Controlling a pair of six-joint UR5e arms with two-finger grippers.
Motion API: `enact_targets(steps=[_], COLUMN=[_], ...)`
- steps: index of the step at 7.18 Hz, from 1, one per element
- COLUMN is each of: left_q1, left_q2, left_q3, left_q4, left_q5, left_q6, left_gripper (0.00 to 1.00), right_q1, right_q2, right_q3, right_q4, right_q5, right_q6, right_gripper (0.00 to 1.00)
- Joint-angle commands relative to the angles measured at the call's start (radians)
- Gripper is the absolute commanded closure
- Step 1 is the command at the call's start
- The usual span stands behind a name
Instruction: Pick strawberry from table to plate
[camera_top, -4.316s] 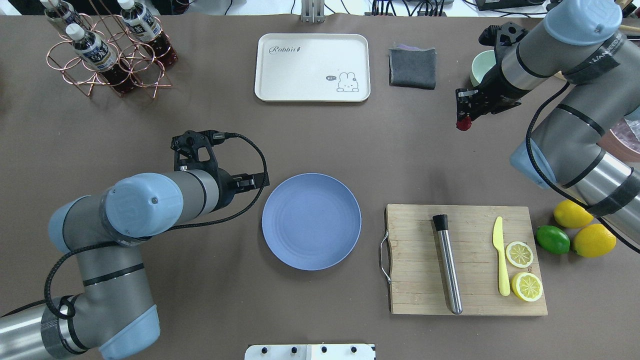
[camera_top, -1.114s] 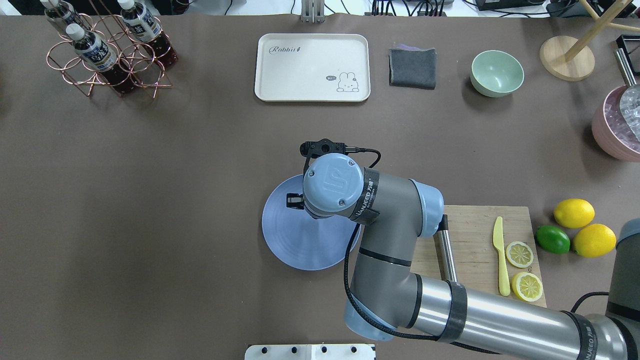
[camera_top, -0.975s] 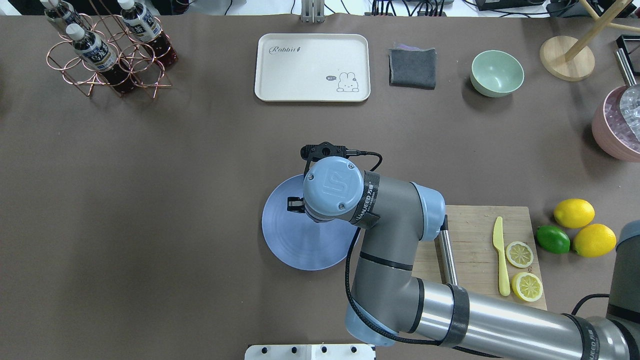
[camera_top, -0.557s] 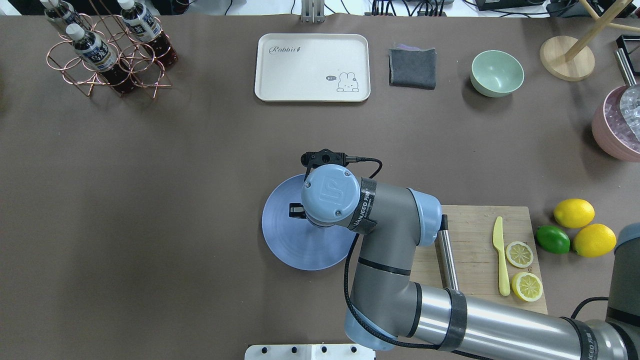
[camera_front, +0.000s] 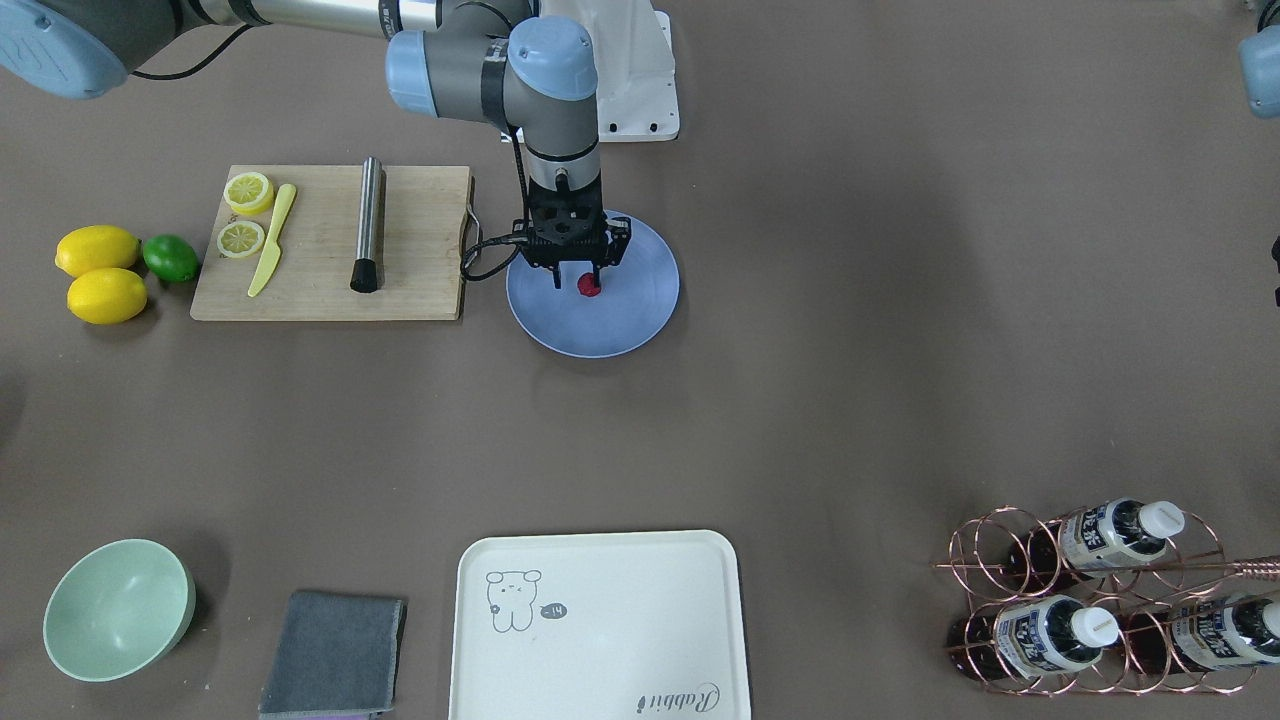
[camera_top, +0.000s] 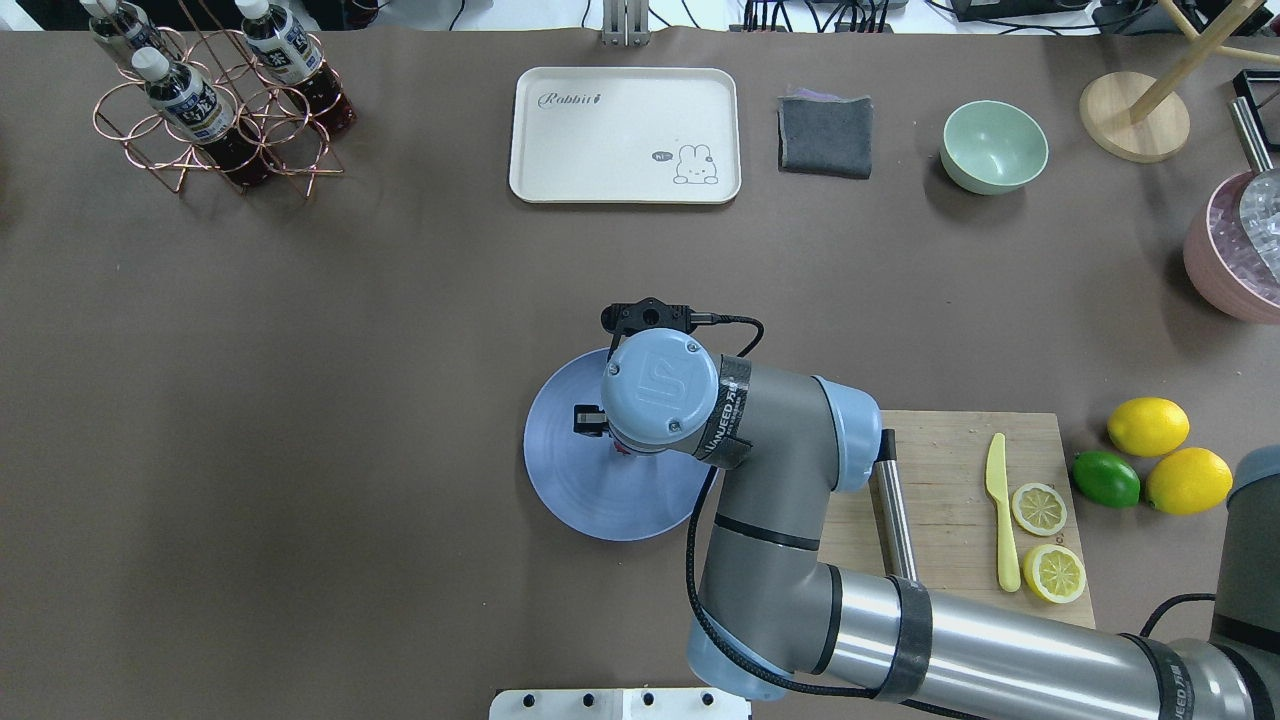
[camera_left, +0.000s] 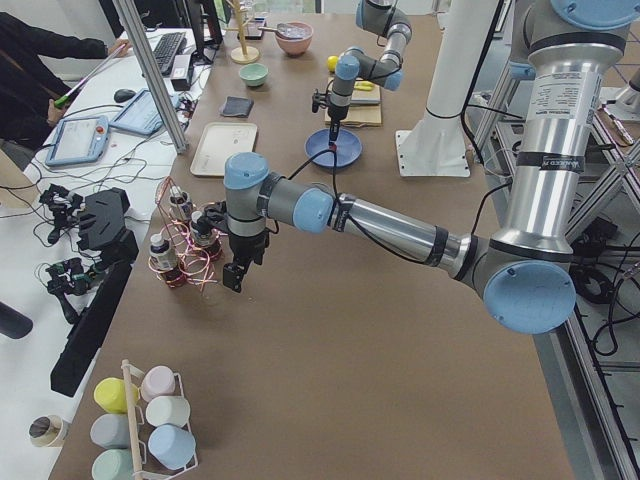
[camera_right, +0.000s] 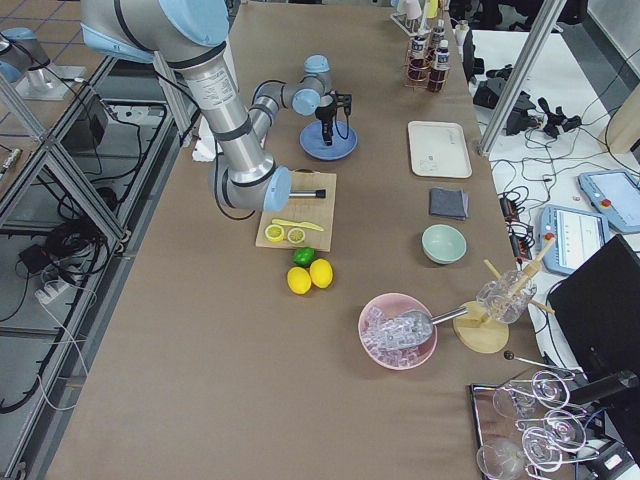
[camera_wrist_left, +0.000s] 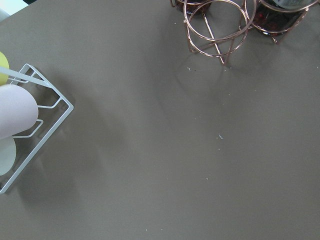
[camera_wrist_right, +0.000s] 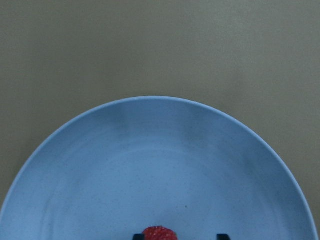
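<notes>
The dark-red strawberry (camera_front: 590, 286) lies on the blue-grey plate (camera_front: 620, 320), close to its centre. My right gripper (camera_front: 577, 278) points straight down over it and is open, its fingertips just above the plate. In the right wrist view the strawberry (camera_wrist_right: 159, 233) sits near one fingertip, with a wide gap to the other, on the plate (camera_wrist_right: 150, 165). From overhead the wrist hides most of it; only a red speck of strawberry (camera_top: 622, 447) shows. My left gripper (camera_left: 236, 280) hangs over bare table (camera_wrist_left: 165, 150) far from the plate; it is wide open.
A cutting board (camera_front: 420, 250) with a metal rod, a yellow knife and lemon slices adjoins the plate. Two lemons and a lime (camera_front: 170, 258) lie beyond it. A cream tray (camera_front: 600, 620), a grey cloth (camera_front: 335, 650), a mint bowl (camera_front: 118, 608) and a copper bottle rack (camera_front: 1090, 600) line the far side.
The right arm has brought the strawberry from the far right to the plate, and the left arm has left the overhead view. In the last half second a red speck appeared under the wrist.
</notes>
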Motion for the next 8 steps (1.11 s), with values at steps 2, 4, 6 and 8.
enact_targets(steps=[2,4,6,8], left_q1=[0.001,-0.007,-0.023,-0.054], left_q2=[-0.001,0.011,0.013,0.042], left_q3=[-0.002,-0.014,-0.01,-0.004], left_q4=[0.0,0.003,0.006,0.003], left_q5=[0.0,-0.002,-0.002,-0.002], left_q6=[0.0,0.002,0.002,0.041], left_gripper=[0.02,0.02,0.02,0.02], right_q1=[0.083,0.263,0.447,0.713], right_q2=[-0.048,-0.114,-0.313,-0.498], right_q3=[0.165,0.329,0.39,0.365], right_q4=[-0.088,-0.283,-0.308,-0.296], right_q5=[0.064,0.237,0.336,0.514], right_q6=[-0.012,-0.126,-0.441,-0.795], right_gripper=[0.0,0.0,0.0,0.0])
